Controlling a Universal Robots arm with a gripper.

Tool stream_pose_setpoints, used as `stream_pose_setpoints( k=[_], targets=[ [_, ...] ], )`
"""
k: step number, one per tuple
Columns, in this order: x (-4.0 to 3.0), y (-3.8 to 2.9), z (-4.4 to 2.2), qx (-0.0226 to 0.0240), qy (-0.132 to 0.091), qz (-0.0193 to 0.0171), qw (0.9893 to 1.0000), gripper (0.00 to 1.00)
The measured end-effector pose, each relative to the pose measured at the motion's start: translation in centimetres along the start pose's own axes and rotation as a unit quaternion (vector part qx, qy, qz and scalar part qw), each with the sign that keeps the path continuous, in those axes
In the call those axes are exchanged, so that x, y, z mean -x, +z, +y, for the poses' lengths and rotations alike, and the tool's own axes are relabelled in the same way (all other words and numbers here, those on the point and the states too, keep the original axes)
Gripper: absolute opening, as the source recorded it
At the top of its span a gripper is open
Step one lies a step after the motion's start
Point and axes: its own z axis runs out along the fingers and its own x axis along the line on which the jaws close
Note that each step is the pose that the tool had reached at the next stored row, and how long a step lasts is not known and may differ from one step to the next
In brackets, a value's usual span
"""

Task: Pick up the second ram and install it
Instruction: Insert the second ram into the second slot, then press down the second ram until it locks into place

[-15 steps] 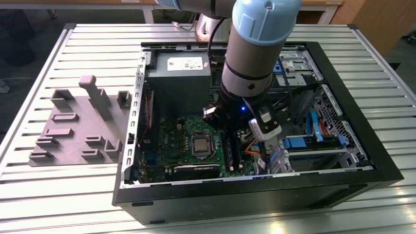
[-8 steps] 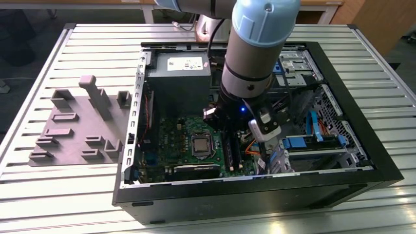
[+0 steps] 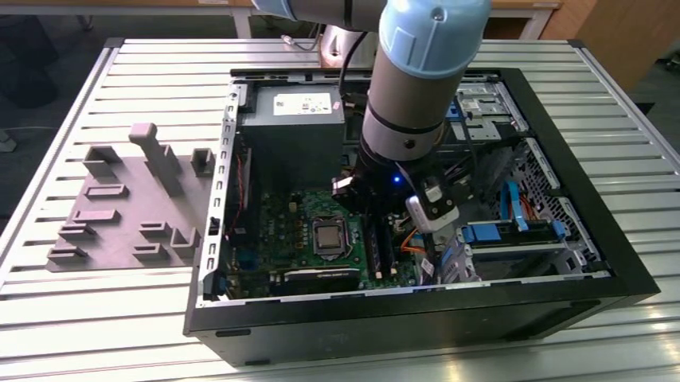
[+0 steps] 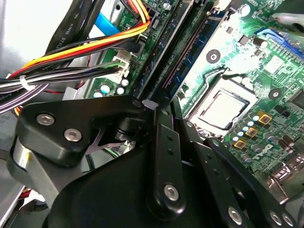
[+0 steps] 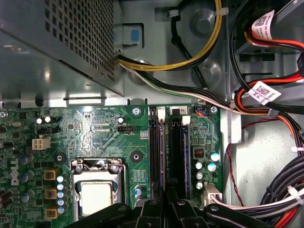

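Note:
The second ram [image 5: 163, 156] stands on edge, long and dark, in a black memory slot on the green motherboard [image 5: 95, 128], running straight up from between my fingers. My gripper [image 5: 165, 209] sits low over the slot end with its black fingers [image 5: 151, 211] drawn close on either side of the stick. In the second wrist view the gripper [image 4: 164, 107] meets the same stick [image 4: 183, 61]. In the exterior view the gripper [image 3: 374, 227] is down inside the open computer case [image 3: 595, 263], above the ram [image 3: 375, 245].
A grey fixture block [image 3: 117, 207] with upright posts lies on the slatted table to the exterior view's left. Beside the slots are the CPU socket [image 5: 97, 192], the grey power supply [image 3: 292, 127], and bundled cables [image 5: 266, 95]. A blue drive bracket [image 3: 499, 231] is at the exterior view's right.

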Motion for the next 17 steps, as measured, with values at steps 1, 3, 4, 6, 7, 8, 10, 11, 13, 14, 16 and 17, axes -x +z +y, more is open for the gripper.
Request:
stream_pose_setpoints(
  k=[1, 3, 4, 6, 7, 8, 10, 11, 13, 14, 16, 17],
  targets=[
    [0.00, 0.00, 0.00, 0.0000, 0.000, 0.0000, 1.0000, 0.15],
    [0.00, 0.01, 0.00, 0.0000, 0.000, 0.0000, 1.0000, 0.15],
    [0.00, 0.01, 0.00, 0.0000, 0.000, 0.0000, 1.0000, 0.22],
    [0.00, -0.06, 0.00, 0.0000, 0.000, 0.0000, 1.0000, 0.22],
    [-0.01, -0.32, 0.01, 0.0000, 0.000, 0.0000, 1.0000, 0.22],
    [-0.03, -0.70, 0.01, 0.0001, 0.000, 0.0000, 1.0000, 0.22],
    [-0.06, -1.54, 0.02, -0.0001, 0.000, 0.0000, 1.0000, 0.22],
    [-0.08, -1.95, 0.03, 0.0001, 0.000, 0.0000, 1.0000, 0.22],
    [-0.08, -2.27, 0.04, 0.0000, 0.000, 0.0000, 1.0000, 0.22],
    [-0.09, -2.27, 0.04, 0.0001, 0.000, 0.0000, 1.0000, 0.22],
    [-0.09, -2.27, 0.04, 0.0001, 0.000, 0.0000, 1.0000, 0.20],
    [-0.09, -2.28, 0.04, 0.0000, 0.000, 0.0000, 1.0000, 0.14]
  ],
)
